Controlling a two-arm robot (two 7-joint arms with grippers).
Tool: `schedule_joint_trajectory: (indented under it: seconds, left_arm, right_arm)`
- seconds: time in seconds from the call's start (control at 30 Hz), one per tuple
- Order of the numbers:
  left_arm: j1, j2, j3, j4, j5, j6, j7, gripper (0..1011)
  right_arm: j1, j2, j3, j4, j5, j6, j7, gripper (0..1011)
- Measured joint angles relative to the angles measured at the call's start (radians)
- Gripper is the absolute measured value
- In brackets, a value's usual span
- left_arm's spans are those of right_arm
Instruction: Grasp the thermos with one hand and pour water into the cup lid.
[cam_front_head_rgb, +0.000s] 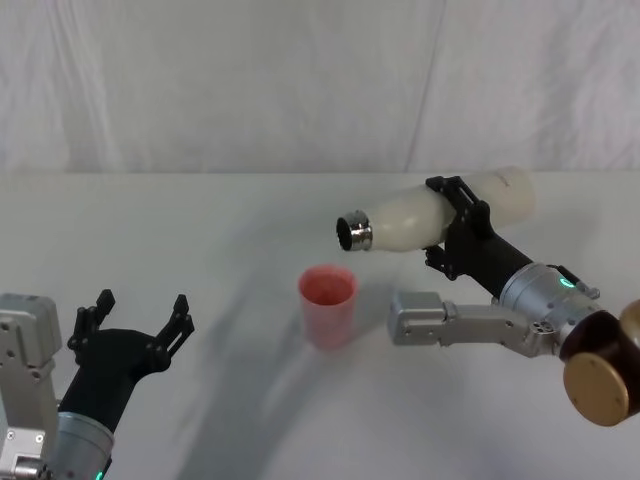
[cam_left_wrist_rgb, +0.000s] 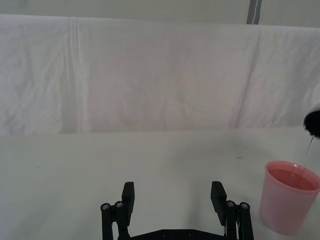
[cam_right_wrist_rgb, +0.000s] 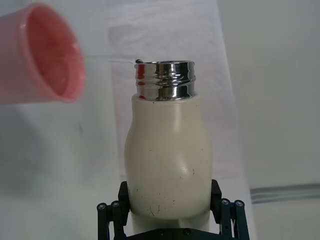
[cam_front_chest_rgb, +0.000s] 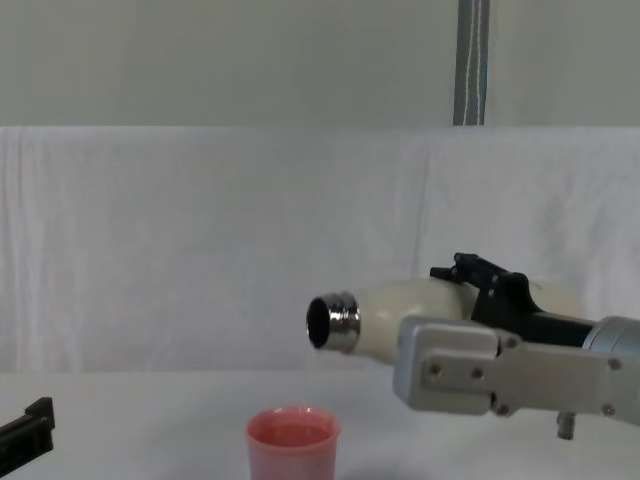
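The left end effector (cam_front_head_rgb: 140, 312) rests low over the white desk (cam_front_head_rgb: 200, 230), its black fingers spread apart. The small pink plastic cup lid (cam_front_head_rgb: 327, 305) stands mid-desk. Just above it, the right end effector (cam_front_head_rgb: 455, 225) pinches the tall cream-white thermos (cam_front_head_rgb: 430, 213), tipped sideways with its shiny steel neck (cam_front_head_rgb: 355, 232) over the cup.
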Motion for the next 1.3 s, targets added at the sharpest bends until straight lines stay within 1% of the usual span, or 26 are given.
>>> schedule_joint_trajectory:
  seconds: [0.03, 0.13, 0.17, 0.23, 0.27, 0.3, 0.33, 0.37, 0.4, 0.47, 0.5, 0.57, 0.63, 0.67, 0.7, 0.77, 0.93, 1.17, 1.23, 1.3]
  left_arm:
    - [0.000, 0.000, 0.000, 0.000, 0.000, 0.000, 0.000, 1001]
    - [0.000, 0.000, 0.000, 0.000, 0.000, 0.000, 0.000, 1001]
    - [0.000, 0.000, 0.000, 0.000, 0.000, 0.000, 0.000, 1001]
    - [0.000, 0.000, 0.000, 0.000, 0.000, 0.000, 0.000, 1001]
    - [0.000, 0.000, 0.000, 0.000, 0.000, 0.000, 0.000, 1001]
    - [0.000, 0.000, 0.000, 0.000, 0.000, 0.000, 0.000, 1001]
    - [0.000, 0.000, 0.000, 0.000, 0.000, 0.000, 0.000, 1001]
    - [0.000, 0.000, 0.000, 0.000, 0.000, 0.000, 0.000, 1001]
    - [0.000, 0.000, 0.000, 0.000, 0.000, 0.000, 0.000, 1001]
    - [0.000, 0.000, 0.000, 0.000, 0.000, 0.000, 0.000, 1001]
    - [0.000, 0.000, 0.000, 0.000, 0.000, 0.000, 0.000, 1001]
    - [0.000, 0.000, 0.000, 0.000, 0.000, 0.000, 0.000, 1001]
    - [0.000, 0.000, 0.000, 0.000, 0.000, 0.000, 0.000, 1001]
    - [0.000, 0.000, 0.000, 0.000, 0.000, 0.000, 0.000, 1001]
    - [0.000, 0.000, 0.000, 0.000, 0.000, 0.000, 0.000, 1001]
    - [0.000, 0.000, 0.000, 0.000, 0.000, 0.000, 0.000, 1001]
    - [0.000, 0.000, 0.000, 0.000, 0.000, 0.000, 0.000, 1001]
    - [0.000, 0.000, 0.000, 0.000, 0.000, 0.000, 0.000, 1001]
    - [0.000, 0.000, 0.000, 0.000, 0.000, 0.000, 0.000, 1001]
    - [0.000, 0.000, 0.000, 0.000, 0.000, 0.000, 0.000, 1001]
  right_arm:
    - [-0.004, -0.002, 0.006, -0.002, 0.012, -0.003, 0.000, 953]
    - [-0.027, -0.013, 0.041, -0.013, 0.074, -0.019, 0.001, 953]
    - [-0.027, -0.013, 0.041, -0.013, 0.074, -0.019, 0.001, 953]
    - [-0.041, -0.020, 0.064, -0.020, 0.118, -0.034, 0.002, 953]
    - [-0.052, -0.027, 0.083, -0.025, 0.156, -0.046, 0.007, 953]
    - [-0.057, -0.031, 0.092, -0.028, 0.175, -0.051, 0.009, 953]
    - [-0.073, -0.041, 0.120, -0.037, 0.230, -0.066, 0.017, 953]
    - [-0.073, -0.041, 0.120, -0.037, 0.230, -0.066, 0.017, 953]
    - [-0.085, -0.050, 0.141, -0.045, 0.276, -0.077, 0.026, 953]
    - [-0.099, -0.059, 0.165, -0.055, 0.325, -0.087, 0.038, 953]
    - [-0.111, -0.067, 0.186, -0.065, 0.372, -0.096, 0.052, 953]
    - [-0.122, -0.074, 0.205, -0.074, 0.416, -0.102, 0.067, 953]
    - [-0.142, -0.089, 0.240, -0.095, 0.500, -0.108, 0.099, 953]
    - [-0.145, -0.092, 0.247, -0.098, 0.516, -0.109, 0.105, 953]
    - [-0.145, -0.092, 0.247, -0.098, 0.516, -0.109, 0.105, 953]
    - [-0.160, -0.104, 0.274, -0.110, 0.582, -0.109, 0.135, 953]
    - [-0.173, -0.114, 0.300, -0.120, 0.648, -0.107, 0.160, 953]
    - [-0.182, -0.115, 0.317, -0.127, 0.694, -0.108, 0.184, 953]
    - [-0.185, -0.115, 0.323, -0.128, 0.714, -0.108, 0.195, 953]
    - [-0.188, -0.114, 0.333, -0.129, 0.744, -0.108, 0.209, 953]
